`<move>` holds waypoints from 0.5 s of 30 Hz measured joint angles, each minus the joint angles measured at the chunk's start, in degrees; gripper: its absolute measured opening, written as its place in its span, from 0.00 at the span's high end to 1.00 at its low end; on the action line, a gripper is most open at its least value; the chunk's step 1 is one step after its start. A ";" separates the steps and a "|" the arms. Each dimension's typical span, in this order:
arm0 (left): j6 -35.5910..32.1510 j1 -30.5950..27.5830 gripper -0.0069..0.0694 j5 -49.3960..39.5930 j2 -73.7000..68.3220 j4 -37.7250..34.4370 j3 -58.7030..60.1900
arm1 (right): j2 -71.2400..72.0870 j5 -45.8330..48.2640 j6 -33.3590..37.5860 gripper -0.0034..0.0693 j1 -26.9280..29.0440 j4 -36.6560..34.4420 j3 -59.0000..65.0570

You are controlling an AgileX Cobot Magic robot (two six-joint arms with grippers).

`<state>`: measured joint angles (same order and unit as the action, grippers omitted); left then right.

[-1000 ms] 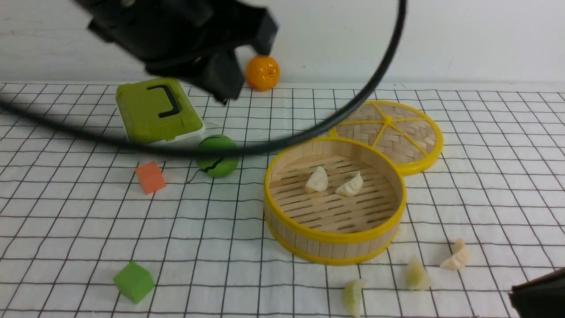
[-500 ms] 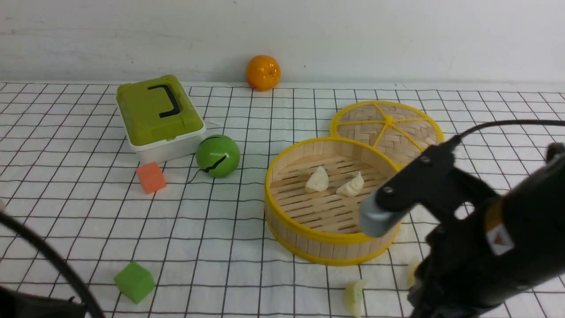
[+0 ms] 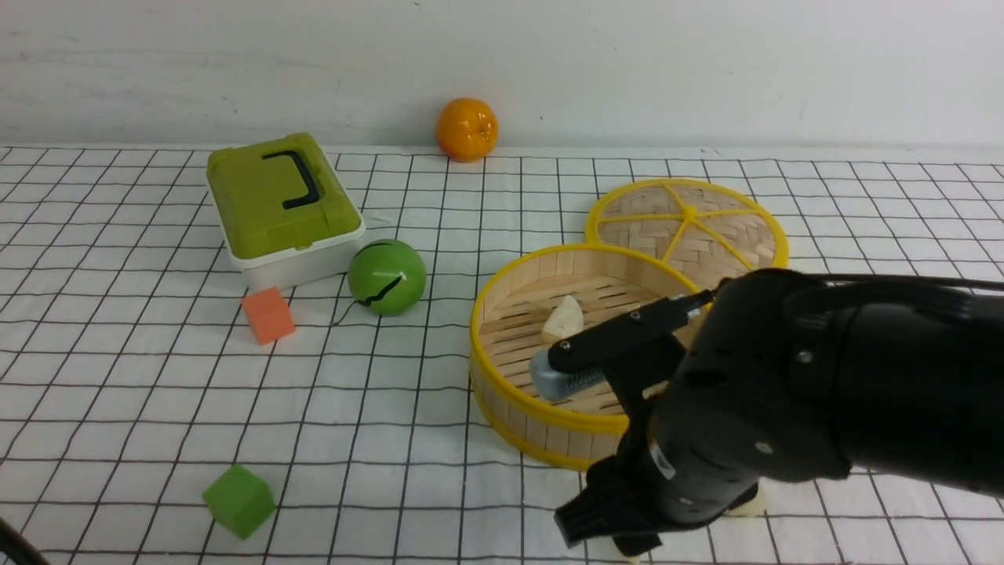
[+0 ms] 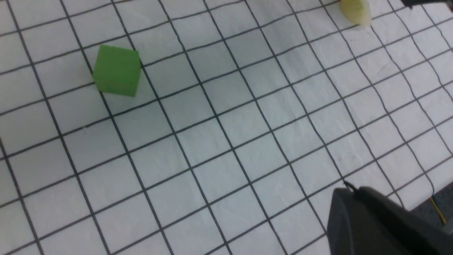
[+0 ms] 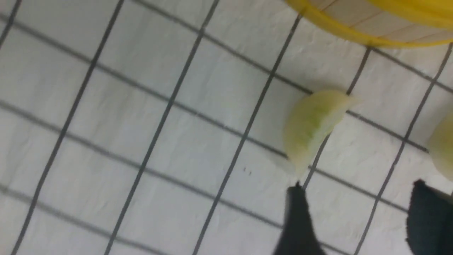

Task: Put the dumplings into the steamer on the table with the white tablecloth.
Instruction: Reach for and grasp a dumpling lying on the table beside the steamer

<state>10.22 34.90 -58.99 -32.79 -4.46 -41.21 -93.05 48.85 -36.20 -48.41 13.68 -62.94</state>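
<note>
The steamer (image 3: pixel 502 302) stands right of centre on the white tablecloth (image 3: pixel 392 408) that covers the table. One cream dumpling (image 3: pixel 565 318) shows inside it. My right arm (image 3: pixel 745 424) hides the steamer's near right part and the cloth in front of it. In the right wrist view the right gripper (image 5: pixel 357 184) is open over bare cloth, just short of a pale green dumpling (image 5: pixel 311 124); a second dumpling (image 5: pixel 442 148) lies by the other finger, and the steamer's yellow rim (image 5: pixel 371 21) is beyond. My left gripper (image 4: pixel 348 187) is shut and empty near the table's front edge.
The woven lid (image 3: pixel 690 231) leans behind the steamer. A green box (image 3: pixel 278 200), green ball (image 3: pixel 387 276), orange (image 3: pixel 467 128), orange cube (image 3: pixel 267 315) and green cube (image 3: pixel 238 500) lie to the left. The left wrist view shows the green cube (image 4: pixel 116 70) and a pale dumpling (image 4: pixel 355 12).
The left arm has drawn back out of the front view. The right arm has swung in from the right, low in front of the steamer, and its jaws have opened.
</note>
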 joint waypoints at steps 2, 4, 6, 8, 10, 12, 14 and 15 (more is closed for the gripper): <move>-0.92 0.00 0.93 -0.40 0.00 -0.80 0.00 | -1.80 -1.54 -4.99 0.29 0.57 2.65 0.00; -1.70 0.00 0.93 -0.95 0.00 -2.03 0.00 | -3.84 -3.61 -10.12 0.17 1.94 4.55 0.00; -3.09 0.00 0.93 -1.42 0.00 -3.60 0.00 | -5.76 -6.99 -11.82 0.12 3.45 4.26 0.00; -4.19 0.00 0.93 -1.46 0.00 -4.89 0.00 | -6.93 -9.92 -12.20 0.12 3.80 3.41 0.00; -4.78 0.00 0.93 -1.46 0.00 -5.55 0.00 | -7.83 -11.60 -12.34 0.14 3.80 3.03 -0.02; -5.26 0.00 0.93 -1.46 0.00 -6.19 0.00 | -9.17 -12.26 -12.39 0.18 3.80 2.93 -0.07; -5.28 0.00 0.93 -1.46 0.00 -6.25 0.00 | -10.72 -10.71 -12.39 0.25 3.80 2.86 -0.07; -5.47 0.00 0.93 -1.46 0.00 -6.25 0.00 | -11.26 -9.60 -12.39 0.28 3.81 2.86 -0.07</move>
<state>4.74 34.90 -60.45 -32.79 -10.72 -41.21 -104.31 39.24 -48.59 -44.59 16.54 -63.01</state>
